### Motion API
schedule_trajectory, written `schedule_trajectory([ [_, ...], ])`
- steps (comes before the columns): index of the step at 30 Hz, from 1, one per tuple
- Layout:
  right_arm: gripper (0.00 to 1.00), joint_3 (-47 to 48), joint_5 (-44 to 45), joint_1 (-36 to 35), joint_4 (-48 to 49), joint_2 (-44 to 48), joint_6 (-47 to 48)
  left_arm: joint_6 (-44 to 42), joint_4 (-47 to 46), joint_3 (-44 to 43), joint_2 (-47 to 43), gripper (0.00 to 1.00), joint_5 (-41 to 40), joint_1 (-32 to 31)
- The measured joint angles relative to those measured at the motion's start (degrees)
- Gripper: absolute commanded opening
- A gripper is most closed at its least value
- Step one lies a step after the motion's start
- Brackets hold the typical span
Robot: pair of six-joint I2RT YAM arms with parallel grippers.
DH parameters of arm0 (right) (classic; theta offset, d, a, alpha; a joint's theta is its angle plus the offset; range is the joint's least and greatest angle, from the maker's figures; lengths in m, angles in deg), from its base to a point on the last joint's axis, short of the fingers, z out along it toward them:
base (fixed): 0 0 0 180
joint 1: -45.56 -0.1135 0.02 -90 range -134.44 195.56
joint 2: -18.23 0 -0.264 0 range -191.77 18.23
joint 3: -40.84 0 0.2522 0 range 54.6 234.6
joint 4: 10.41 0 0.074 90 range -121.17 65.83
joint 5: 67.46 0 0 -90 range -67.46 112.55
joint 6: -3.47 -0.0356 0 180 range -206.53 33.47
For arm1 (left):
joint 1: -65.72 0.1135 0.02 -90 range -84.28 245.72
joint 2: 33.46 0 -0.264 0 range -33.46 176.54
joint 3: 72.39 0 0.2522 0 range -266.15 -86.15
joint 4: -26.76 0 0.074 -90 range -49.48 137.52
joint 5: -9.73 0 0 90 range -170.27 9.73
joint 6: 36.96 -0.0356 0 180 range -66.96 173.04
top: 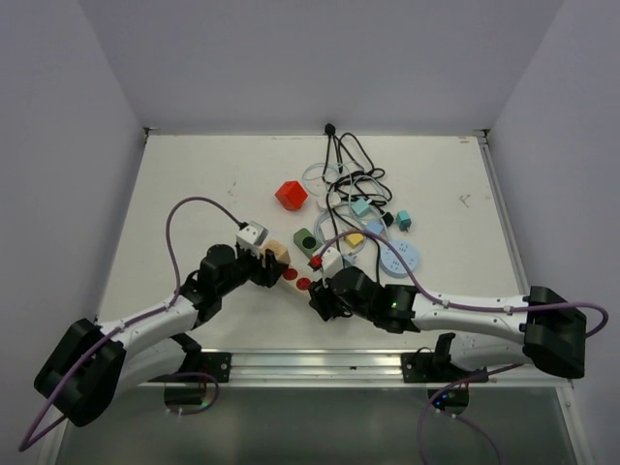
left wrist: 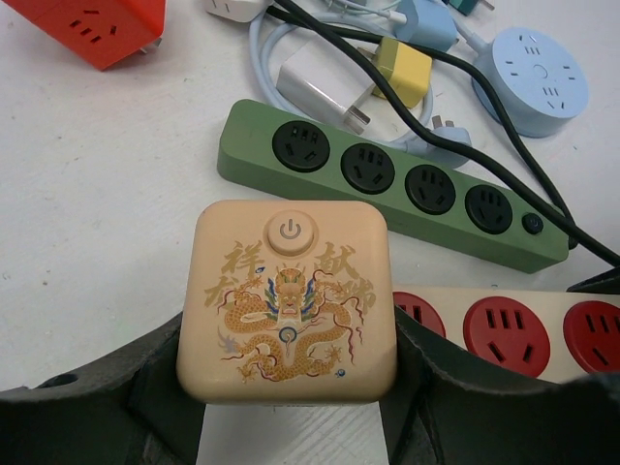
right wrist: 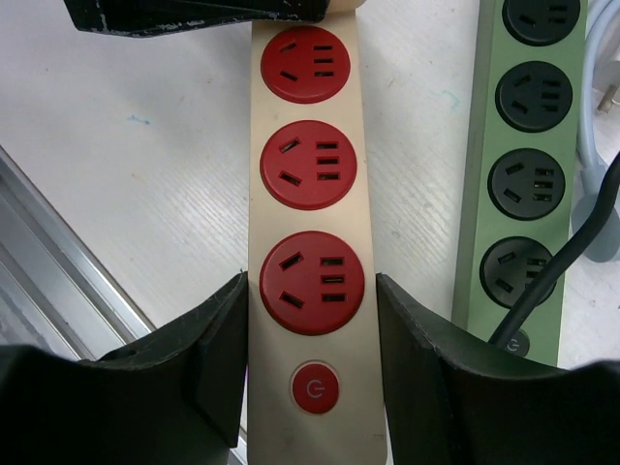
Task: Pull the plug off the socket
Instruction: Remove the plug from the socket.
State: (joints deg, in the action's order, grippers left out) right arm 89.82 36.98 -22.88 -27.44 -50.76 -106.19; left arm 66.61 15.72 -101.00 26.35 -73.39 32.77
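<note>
Plug (left wrist: 288, 302), a beige cube with a gold dragon and a power button on top, sat on the left end of the cream strip (right wrist: 308, 228), near the middle of the table (top: 194, 184). The left gripper (left wrist: 291, 383) clasped the plug, one finger pressed to each side. The right gripper (right wrist: 312, 358) clamped the strip's right end, by its red switch (right wrist: 316, 389). Three red sockets lay uncovered between the two grippers. Just beyond, a green strip (left wrist: 387, 208) lay alongside with four black sockets, a black cable (left wrist: 455, 136) crossing it. Farther off sat a red cube (top: 291, 195), and to the right a round blue socket (left wrist: 539, 77).
</note>
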Motion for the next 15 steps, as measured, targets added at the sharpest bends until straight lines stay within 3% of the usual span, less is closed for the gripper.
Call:
schedule_trajectory([
  [15,0.0,2.4,-0.5,0.1,0.8,-4.1,-1.1,0.5,0.3,0.2,1.3,0.0,5.0,4.5],
])
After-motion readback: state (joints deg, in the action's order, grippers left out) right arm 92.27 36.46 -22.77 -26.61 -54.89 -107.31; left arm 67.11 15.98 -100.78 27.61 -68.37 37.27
